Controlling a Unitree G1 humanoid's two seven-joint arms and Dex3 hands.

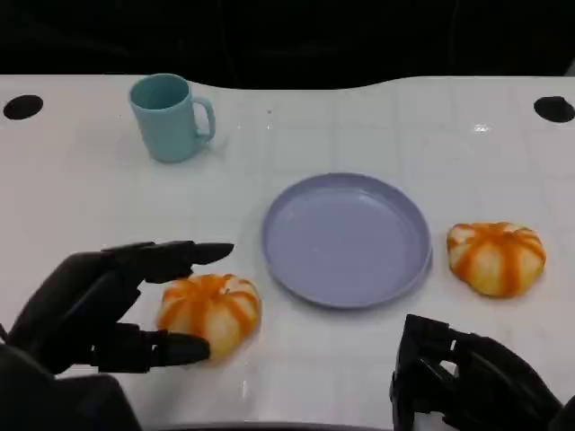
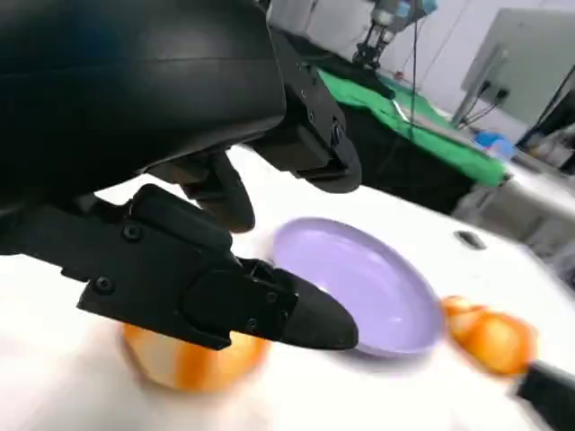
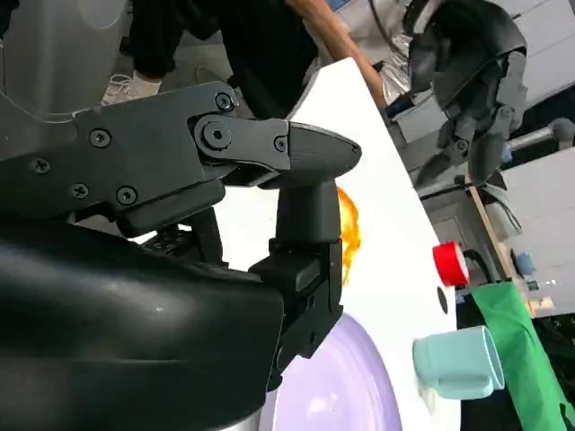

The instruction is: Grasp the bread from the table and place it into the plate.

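While fingers [image 2: 225, 296] hide its top, bread [image 2: 193, 364] shows blurred.

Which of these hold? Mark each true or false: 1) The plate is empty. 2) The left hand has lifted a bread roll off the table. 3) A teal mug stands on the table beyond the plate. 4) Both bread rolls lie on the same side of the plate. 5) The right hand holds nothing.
1) True: the plate has nothing in it.
2) False: the left hand has its fingers above the near bread roll, which rests on the table.
3) True: the mug is upright there.
4) False: the other bread roll lies on the opposite side.
5) True: the right hand is empty.
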